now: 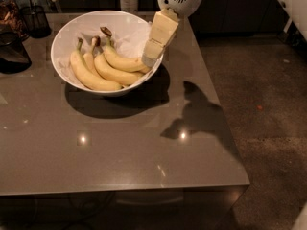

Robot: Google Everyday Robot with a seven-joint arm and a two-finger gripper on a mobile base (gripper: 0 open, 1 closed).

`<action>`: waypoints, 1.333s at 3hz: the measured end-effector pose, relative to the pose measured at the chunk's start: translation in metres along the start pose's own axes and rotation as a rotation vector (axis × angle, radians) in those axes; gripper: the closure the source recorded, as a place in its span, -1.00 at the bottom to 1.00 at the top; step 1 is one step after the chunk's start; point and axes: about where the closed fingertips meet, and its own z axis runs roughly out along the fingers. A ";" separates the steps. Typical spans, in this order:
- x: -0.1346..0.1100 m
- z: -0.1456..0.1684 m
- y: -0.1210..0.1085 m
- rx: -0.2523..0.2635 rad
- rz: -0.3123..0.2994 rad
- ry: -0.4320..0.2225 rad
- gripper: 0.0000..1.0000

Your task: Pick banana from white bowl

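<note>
The white bowl (56,41) sits at the back left of the grey surface (120,152). In it the banana (122,63) lies right of three other bananas (91,75). The gripper (149,59) hangs over the bowl's right rim, at that banana's tip; it is open.

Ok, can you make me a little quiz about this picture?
1. How many curved yellow bananas lie in the round glossy white bowl? A two, B four, C five.
2. True or false: the bowl stands on the floor.
3. Fill in: the cream gripper hangs over the bowl's ___, by the banana with the knobby dark-brown stem.
Key: 1 B. 2 false, it stands on the grey table. 3 rim.
</note>
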 end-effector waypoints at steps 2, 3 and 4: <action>-0.046 0.037 -0.006 -0.031 0.026 0.040 -1.00; -0.058 0.048 -0.011 -0.020 0.039 0.063 -1.00; -0.067 0.057 -0.012 -0.012 0.034 0.086 -1.00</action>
